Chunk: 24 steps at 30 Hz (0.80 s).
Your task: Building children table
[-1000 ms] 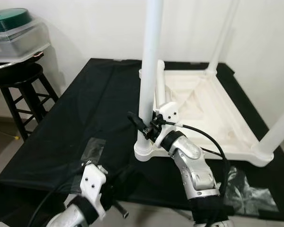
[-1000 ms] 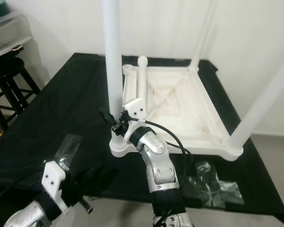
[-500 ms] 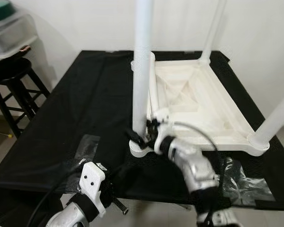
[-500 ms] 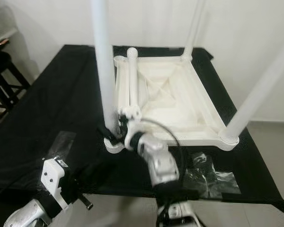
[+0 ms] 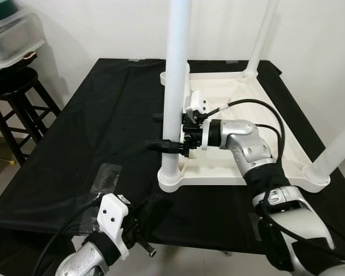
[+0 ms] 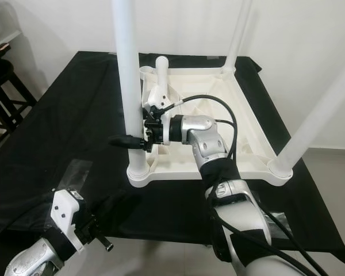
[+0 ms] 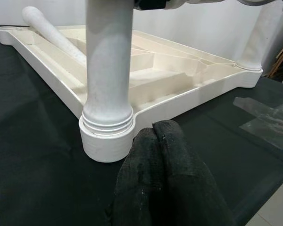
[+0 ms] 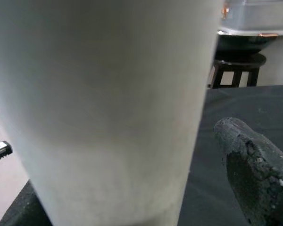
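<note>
Three legs stand upright in the corner sockets of the upturned white table top [image 5: 259, 132], which lies on the black cloth [image 5: 98, 132] of the work surface; a fourth leg [image 6: 160, 80] lies loose inside the frame along its left side. We have the right gripper [image 5: 171, 133] at the near left leg [image 5: 173, 86], partway up, its fingers spread to either side of the tube but not closed on it; we judge the gripper is there to turn or steady the leg in its near left socket [image 5: 171, 179]. Our left gripper [image 7: 165, 174] rests low on the cloth just near of that socket, fingers pressed together and empty. Beyond the surface's far left corner stands a black stool [image 5: 14, 98].
</note>
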Motion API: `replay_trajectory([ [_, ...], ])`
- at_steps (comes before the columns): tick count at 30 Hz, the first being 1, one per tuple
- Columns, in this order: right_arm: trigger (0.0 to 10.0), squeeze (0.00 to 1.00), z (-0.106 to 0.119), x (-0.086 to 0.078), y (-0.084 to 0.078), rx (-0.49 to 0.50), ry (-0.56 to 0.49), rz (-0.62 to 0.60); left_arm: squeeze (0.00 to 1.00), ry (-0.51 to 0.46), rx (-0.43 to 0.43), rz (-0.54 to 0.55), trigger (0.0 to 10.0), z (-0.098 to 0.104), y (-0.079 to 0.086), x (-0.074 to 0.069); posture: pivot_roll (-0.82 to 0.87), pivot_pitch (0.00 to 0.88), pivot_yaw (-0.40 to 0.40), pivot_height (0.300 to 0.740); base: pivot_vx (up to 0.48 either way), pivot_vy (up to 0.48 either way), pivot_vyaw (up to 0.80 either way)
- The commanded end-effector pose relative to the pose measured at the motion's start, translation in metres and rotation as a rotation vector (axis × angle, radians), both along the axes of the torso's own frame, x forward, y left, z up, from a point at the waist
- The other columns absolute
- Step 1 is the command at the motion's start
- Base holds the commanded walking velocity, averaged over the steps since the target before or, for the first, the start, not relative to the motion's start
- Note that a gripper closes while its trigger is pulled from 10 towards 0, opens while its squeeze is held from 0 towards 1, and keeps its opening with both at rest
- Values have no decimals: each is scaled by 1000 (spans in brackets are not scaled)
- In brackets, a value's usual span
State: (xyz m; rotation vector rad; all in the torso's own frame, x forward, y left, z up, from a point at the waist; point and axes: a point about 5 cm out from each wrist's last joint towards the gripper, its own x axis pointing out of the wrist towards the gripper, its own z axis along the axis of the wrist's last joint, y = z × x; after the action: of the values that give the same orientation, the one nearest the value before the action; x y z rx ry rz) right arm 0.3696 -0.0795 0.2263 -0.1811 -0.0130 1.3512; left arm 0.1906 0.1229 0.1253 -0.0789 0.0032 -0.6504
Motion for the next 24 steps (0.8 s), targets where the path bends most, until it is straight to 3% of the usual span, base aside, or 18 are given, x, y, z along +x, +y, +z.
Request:
replay_trajectory([
  [1,10000,0,-2,3,2,-21,14,-13,0,8,2,6,10000,-3,0,0,38,58,-11,740,0,0,0],
  [2,10000,0,-2,3,2,-21,14,-13,0,8,2,6,10000,-3,0,0,38,58,-11,740,0,0,0],
  [3,4196,0,-3,5,-1,-11,50,8,0,8,2,7,10000,-3,0,0,39,60,-10,740,0,0,0],
  [4,4196,0,-3,5,-1,-11,50,8,0,8,2,7,10000,-3,0,0,39,60,-10,740,0,0,0],
  [5,0,0,-3,5,-3,-4,59,23,0,8,2,7,10000,-3,0,0,40,60,-11,740,0,0,0],
  [14,0,0,-10,5,-12,26,61,40,0,9,1,5,10000,-3,0,-1,37,64,-5,740,0,0,0],
  [18,0,0,-20,2,-27,55,59,-29,0,9,-2,4,10000,-2,0,-1,22,82,-1,740,0,0,0],
  [23,0,0,-39,-3,-43,84,86,-220,0,8,-5,1,10000,0,1,-3,15,101,-5,740,0,0,0],
  [24,0,0,-50,-2,-39,147,58,-519,0,9,-4,1,10000,0,2,-4,11,112,-10,740,0,0,0],
])
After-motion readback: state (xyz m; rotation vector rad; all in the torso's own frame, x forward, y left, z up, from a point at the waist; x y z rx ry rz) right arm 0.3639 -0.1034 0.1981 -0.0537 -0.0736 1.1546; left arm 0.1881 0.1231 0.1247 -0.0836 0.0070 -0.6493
